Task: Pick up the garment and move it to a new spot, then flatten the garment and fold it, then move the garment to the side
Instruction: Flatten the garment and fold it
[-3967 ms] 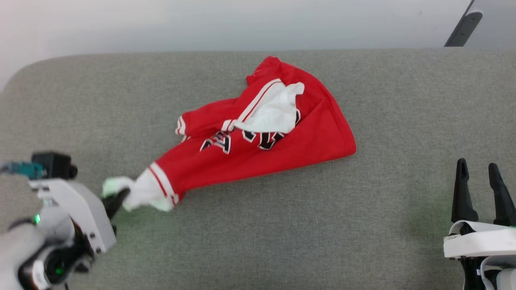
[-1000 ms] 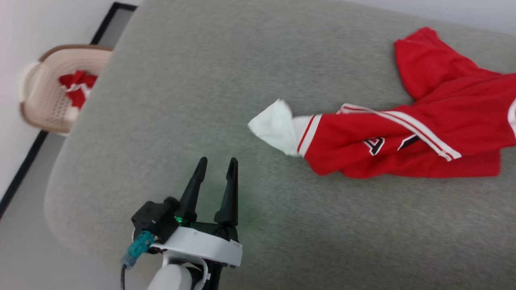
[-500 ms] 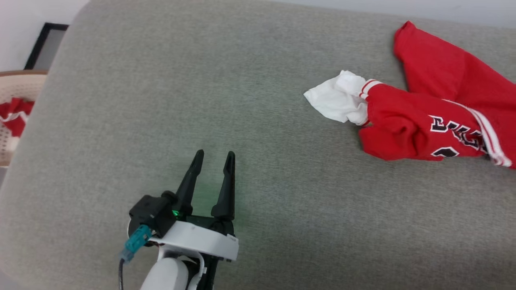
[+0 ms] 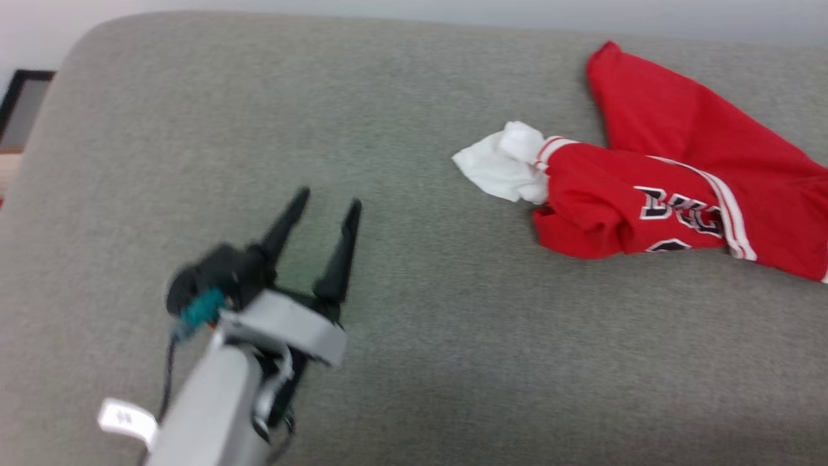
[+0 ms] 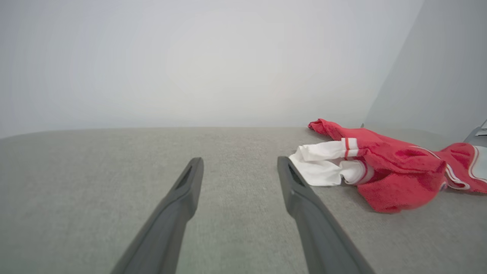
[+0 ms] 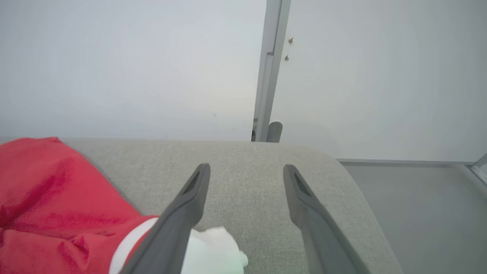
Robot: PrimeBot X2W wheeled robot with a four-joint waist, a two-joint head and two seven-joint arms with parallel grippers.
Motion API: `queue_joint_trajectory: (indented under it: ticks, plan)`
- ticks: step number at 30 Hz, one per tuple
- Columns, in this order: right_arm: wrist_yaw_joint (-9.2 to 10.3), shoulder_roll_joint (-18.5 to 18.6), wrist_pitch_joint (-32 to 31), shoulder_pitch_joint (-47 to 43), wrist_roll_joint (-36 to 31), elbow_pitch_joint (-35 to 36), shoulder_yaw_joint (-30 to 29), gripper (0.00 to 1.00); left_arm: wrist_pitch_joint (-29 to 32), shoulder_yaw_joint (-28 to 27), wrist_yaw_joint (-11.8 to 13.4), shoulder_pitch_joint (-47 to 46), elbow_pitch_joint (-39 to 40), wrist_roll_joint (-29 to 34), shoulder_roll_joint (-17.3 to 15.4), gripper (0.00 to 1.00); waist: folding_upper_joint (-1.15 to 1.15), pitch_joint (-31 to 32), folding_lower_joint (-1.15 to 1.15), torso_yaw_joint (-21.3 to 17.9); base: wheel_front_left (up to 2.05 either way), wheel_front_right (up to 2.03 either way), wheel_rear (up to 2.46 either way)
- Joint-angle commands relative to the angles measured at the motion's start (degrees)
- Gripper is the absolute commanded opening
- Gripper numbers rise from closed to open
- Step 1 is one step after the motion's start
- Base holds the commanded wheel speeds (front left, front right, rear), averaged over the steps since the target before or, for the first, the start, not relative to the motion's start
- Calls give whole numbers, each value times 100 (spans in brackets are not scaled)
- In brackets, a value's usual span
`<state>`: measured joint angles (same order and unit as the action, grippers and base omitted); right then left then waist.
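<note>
A grey fabric surface with rounded corners lies before a plain pale wall. Past its left end shows a black-framed panel. In the right wrist view an upright grey post rises behind the surface, 2 small brownish fittings beside it on the wall, grey floor at right.

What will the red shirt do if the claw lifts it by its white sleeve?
Probably flop and dangle: the shirt lies crumpled in soft folds. It likely weighs little, being thin cloth. It may drag rather than slide, since the grey cushion looks fuzzy.
</note>
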<state>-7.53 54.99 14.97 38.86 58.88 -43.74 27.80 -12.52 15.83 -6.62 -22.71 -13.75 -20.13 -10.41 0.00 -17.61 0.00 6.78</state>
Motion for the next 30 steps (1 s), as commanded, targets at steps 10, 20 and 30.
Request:
queue_joint_trajectory:
  ticks: [10, 20, 30]
  plan:
    - [8, -1993, 26, -2164, -1888, 2732, -2953, 100, 1448, 1085, -90, -1762, -349, -1289, -998, 100, 0, -67, 0, -933, 0, 0, 0]
    - [8, -3009, 27, -2767, -2351, 4203, -2696, 100, 3806, 2562, -88, -3541, -1112, -3807, -1830, 100, 0, -483, 0, -1672, 0, 0, 0]
    - [8, -3245, 28, -2515, -2332, 4436, -2370, 100, 4967, 3395, -89, -4451, -2147, -4395, -2135, 100, 0, -960, 0, -2161, 0, 0, 0]
